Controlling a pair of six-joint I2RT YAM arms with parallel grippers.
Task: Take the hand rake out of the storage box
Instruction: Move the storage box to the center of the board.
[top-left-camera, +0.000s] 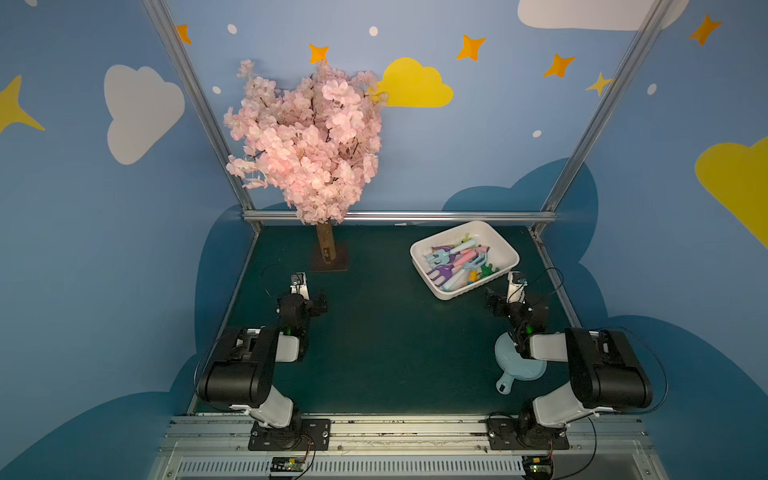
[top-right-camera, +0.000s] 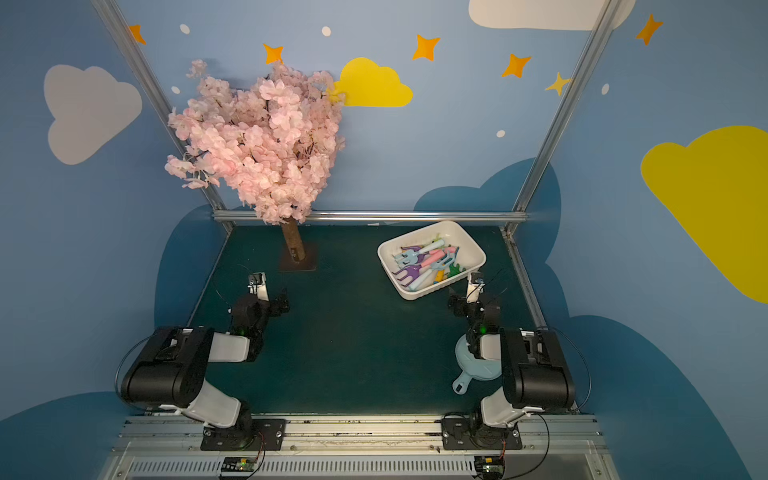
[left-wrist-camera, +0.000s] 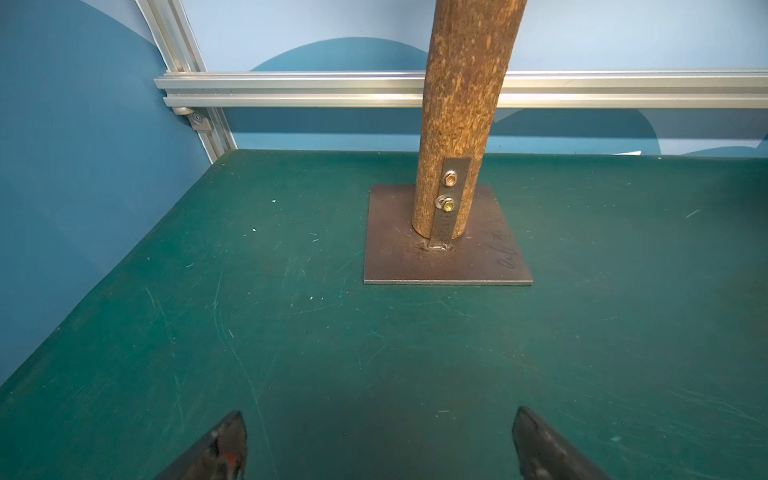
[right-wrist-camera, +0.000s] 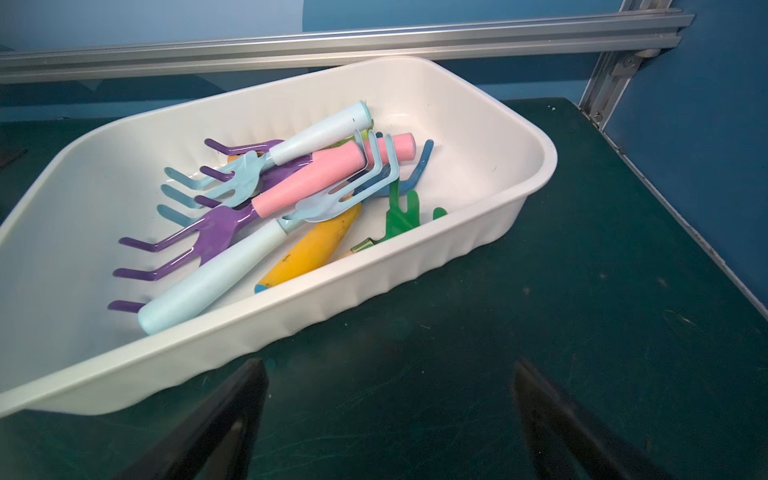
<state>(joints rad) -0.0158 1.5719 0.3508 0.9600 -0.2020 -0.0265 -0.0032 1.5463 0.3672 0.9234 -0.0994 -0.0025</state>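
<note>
The white storage box stands askew at the table's back right. Several hand rakes lie piled in it: a purple rake with a pink handle, pale blue ones, a green one and a yellow handle. My right gripper hovers open and empty just outside the box's near wall, by its right corner. My left gripper is open and empty over bare table, far left of the box, facing the tree trunk.
A pink blossom tree with a brown trunk is bolted to a metal plate at the back left. A pale blue round dish with a handle lies under my right arm. Aluminium rails border the back and sides.
</note>
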